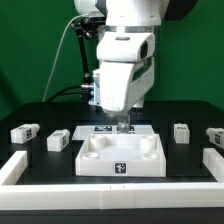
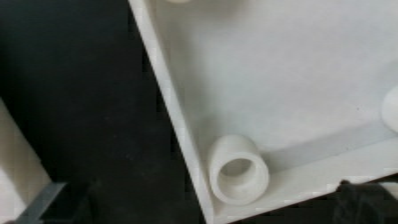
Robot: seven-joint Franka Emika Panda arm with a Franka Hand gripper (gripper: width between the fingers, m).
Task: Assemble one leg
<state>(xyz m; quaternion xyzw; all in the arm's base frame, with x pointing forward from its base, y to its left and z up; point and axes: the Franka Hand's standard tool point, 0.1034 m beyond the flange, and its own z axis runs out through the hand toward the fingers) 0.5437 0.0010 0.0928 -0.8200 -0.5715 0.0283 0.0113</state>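
Four small white legs with black tags lie on the black table: two on the exterior view's left (image 1: 25,130) (image 1: 57,140) and two on its right (image 1: 181,132) (image 1: 214,135). My gripper (image 1: 122,123) is low over the far edge of the large white tray-like piece (image 1: 120,168), away from every leg. In the wrist view the gripper (image 2: 210,205) is open, with dark fingertips (image 2: 54,203) wide apart on either side of the tray's corner (image 2: 267,90), where a round raised socket (image 2: 240,172) shows. Nothing is held. No leg shows in the wrist view.
The marker board (image 1: 100,130) lies just behind the tray, under the arm. A raised white border runs along the table's left (image 1: 14,170) and right (image 1: 212,163) front corners. Black table shows beside the tray (image 2: 71,100).
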